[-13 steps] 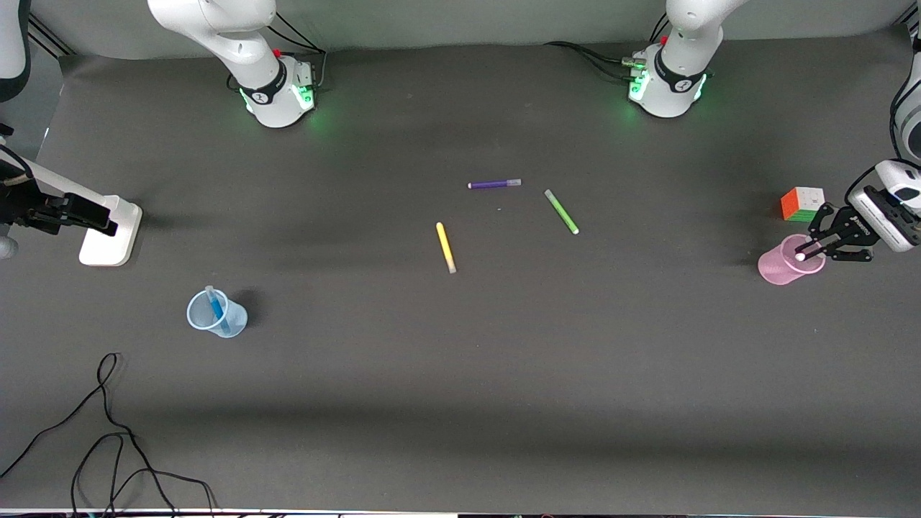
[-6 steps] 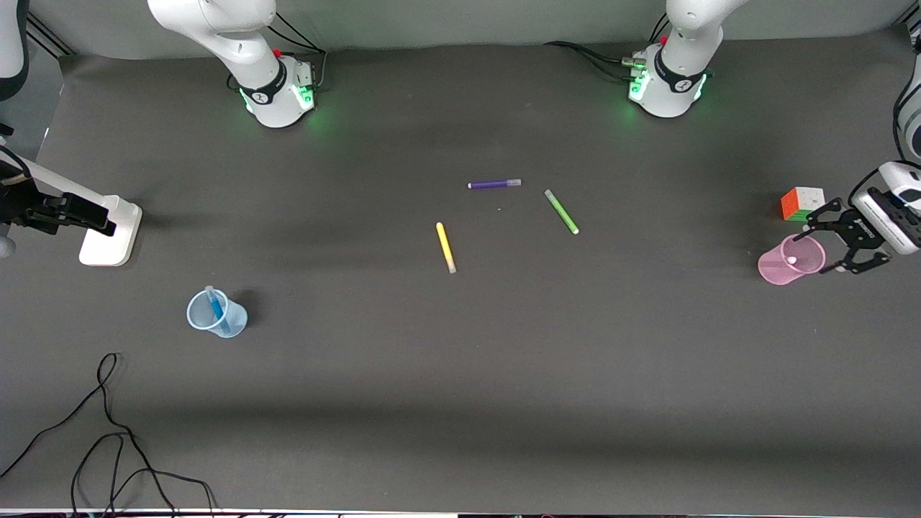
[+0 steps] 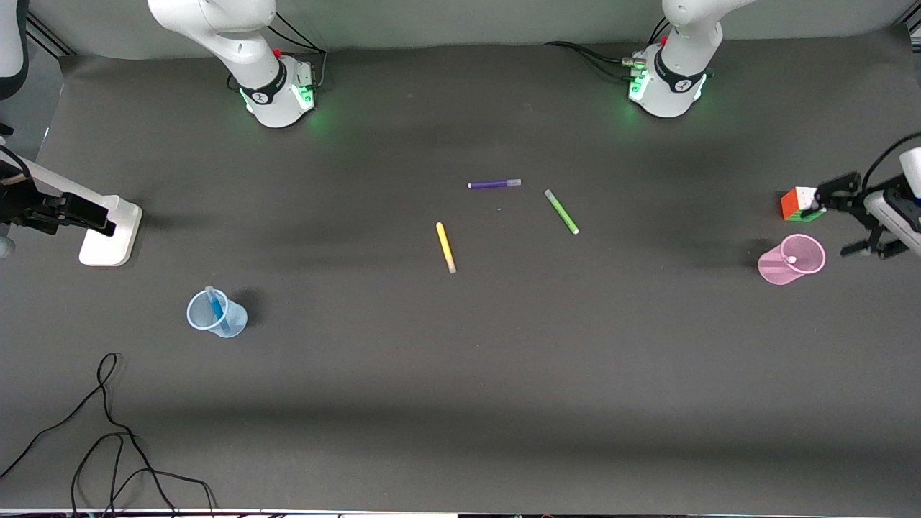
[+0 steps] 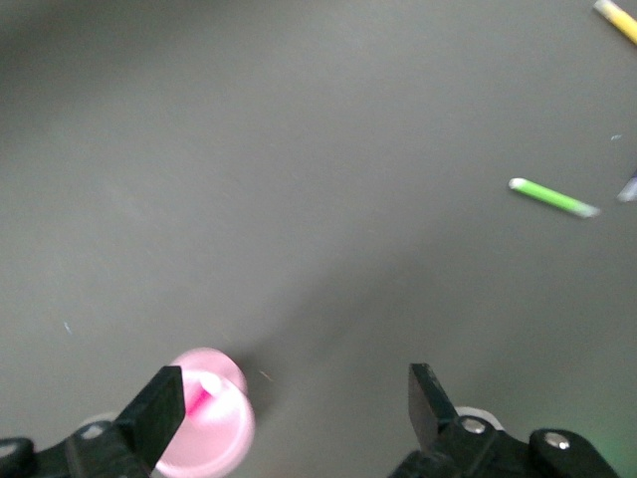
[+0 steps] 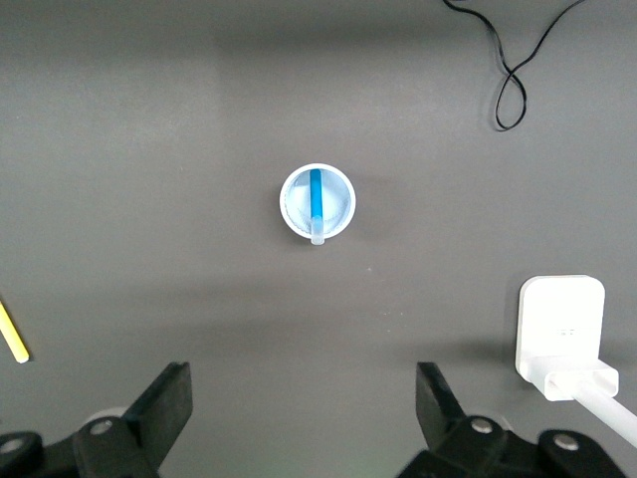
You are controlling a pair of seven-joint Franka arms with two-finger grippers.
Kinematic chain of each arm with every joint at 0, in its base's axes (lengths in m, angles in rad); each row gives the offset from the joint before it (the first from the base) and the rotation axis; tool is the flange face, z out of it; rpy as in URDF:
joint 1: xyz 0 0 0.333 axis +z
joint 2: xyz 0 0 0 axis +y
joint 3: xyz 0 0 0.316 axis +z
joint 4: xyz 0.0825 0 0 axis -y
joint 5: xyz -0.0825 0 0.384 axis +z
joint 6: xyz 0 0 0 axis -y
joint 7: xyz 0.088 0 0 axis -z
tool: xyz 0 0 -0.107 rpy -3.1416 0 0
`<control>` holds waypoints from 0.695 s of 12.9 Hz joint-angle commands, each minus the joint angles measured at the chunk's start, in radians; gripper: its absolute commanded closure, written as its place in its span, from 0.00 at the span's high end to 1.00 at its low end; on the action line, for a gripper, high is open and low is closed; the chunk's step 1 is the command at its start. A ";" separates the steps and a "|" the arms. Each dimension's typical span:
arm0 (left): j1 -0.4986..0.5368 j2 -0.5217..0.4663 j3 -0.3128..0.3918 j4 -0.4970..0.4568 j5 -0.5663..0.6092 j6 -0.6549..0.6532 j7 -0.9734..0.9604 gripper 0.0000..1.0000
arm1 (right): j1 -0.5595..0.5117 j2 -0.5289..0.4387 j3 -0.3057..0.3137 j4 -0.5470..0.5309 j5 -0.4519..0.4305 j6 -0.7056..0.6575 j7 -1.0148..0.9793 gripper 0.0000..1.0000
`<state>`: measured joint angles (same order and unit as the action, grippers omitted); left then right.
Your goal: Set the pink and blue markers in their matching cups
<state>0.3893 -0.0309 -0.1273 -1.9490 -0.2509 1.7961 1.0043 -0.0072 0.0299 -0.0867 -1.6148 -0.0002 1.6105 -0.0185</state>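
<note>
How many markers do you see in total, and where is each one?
5. Blue marker in the blue cup; pink marker in the pink cup; purple marker, green marker and yellow marker lie mid-table.

The left gripper (image 4: pixel 291 408) hangs with its fingers (image 4: pixel 159 400) spread wide. The pink cup (image 4: pixel 211 430) holds the pink marker (image 4: pixel 202 396). A green pen (image 4: pixel 553 197) lies well apart.
</note>
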 commanded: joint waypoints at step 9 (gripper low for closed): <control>-0.388 0.074 -0.038 0.393 0.285 -0.334 -1.027 1.00 | 0.009 -0.010 -0.007 0.001 -0.009 0.005 -0.011 1.00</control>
<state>0.0166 0.0073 -0.1743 -1.6307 0.0053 1.5035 0.0158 -0.0072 0.0298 -0.0867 -1.6123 -0.0001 1.6105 -0.0185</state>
